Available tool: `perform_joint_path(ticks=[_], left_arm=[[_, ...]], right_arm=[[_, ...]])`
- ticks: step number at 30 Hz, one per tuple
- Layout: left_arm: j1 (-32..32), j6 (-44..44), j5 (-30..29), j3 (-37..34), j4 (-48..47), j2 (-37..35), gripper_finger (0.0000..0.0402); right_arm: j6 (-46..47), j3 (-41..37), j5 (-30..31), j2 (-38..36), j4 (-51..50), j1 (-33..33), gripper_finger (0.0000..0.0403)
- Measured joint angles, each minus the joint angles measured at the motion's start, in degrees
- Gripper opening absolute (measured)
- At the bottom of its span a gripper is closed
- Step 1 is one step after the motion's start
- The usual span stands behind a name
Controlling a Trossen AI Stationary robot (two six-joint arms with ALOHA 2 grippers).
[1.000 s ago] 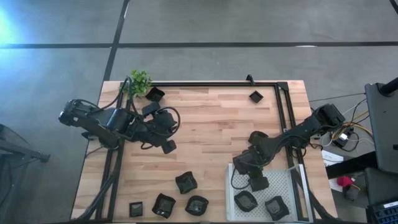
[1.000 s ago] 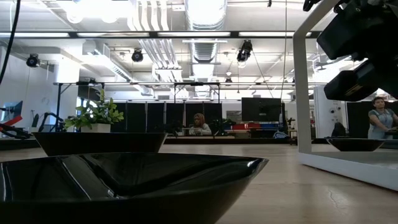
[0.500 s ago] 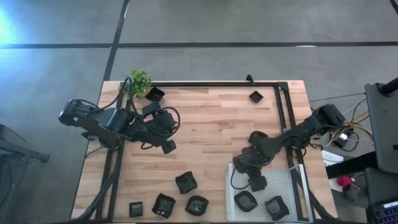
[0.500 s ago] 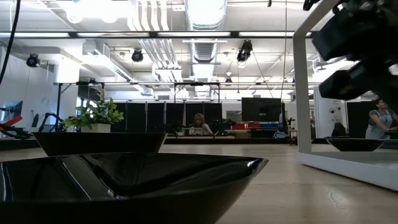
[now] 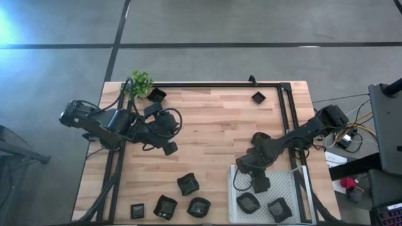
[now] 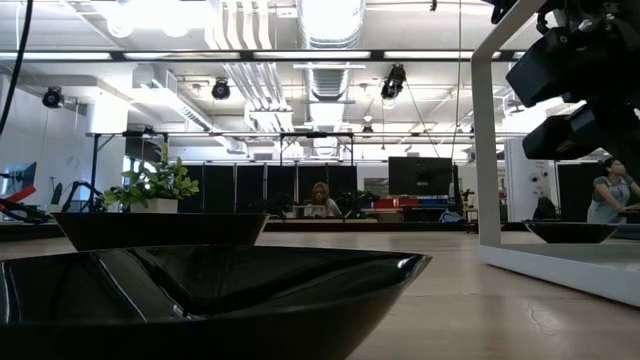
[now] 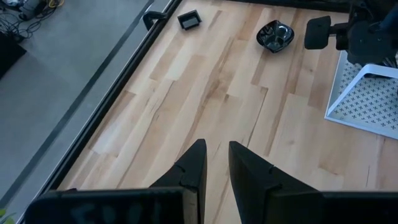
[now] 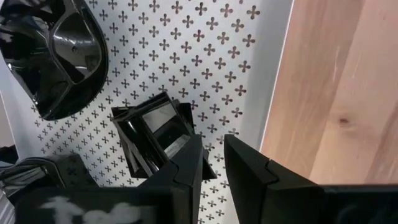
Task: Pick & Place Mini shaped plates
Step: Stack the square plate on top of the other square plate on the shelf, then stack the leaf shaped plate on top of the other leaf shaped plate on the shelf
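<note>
Black little square plate (image 8: 155, 140) is lying on the white perforated tray (image 8: 205, 56) right in front of the right end effector (image 8: 211, 155). Its fingers have only a narrow gap between them and aren't clamped on anything; the plate's corner sits just off the fingertips. Just past that plate, further out from the end effector on the same tray, there's a rounder glossy plate (image 8: 62, 56). From above you can see two plates on the tray beyond the right end effector (image 5: 259, 183), one at (image 5: 248, 202) and another (image 5: 279, 208) beside it.

Left end effector (image 7: 214, 155) hangs over bare wooden tabletop (image 7: 205, 93), fingers close together with a slim gap, nothing held. Far ahead of it sits a wavy plate (image 7: 275, 35) and a small square plate (image 7: 189, 20) near the frame rail. A cluster of more plates (image 5: 187, 183) lies on the tabletop off to the tray's side, and a small green plant (image 5: 141, 81) is behind the left arm.
</note>
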Motion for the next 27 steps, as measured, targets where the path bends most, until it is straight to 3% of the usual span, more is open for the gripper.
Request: perform_joint_path(ticks=[15, 27], left_arm=[[0.0, 0.5, 0.0, 0.0, 0.0, 0.0, 0.0062], [-0.1, 1.5, -0.1, 0.0, 0.0, 0.0, 0.0062]], right_arm=[[0.0, -0.2, -0.1, 1.9, 0.4, 0.0, 0.0064], [3.0, -0.1, -6.7, 1.7, -2.0, 0.4, 0.0059]])
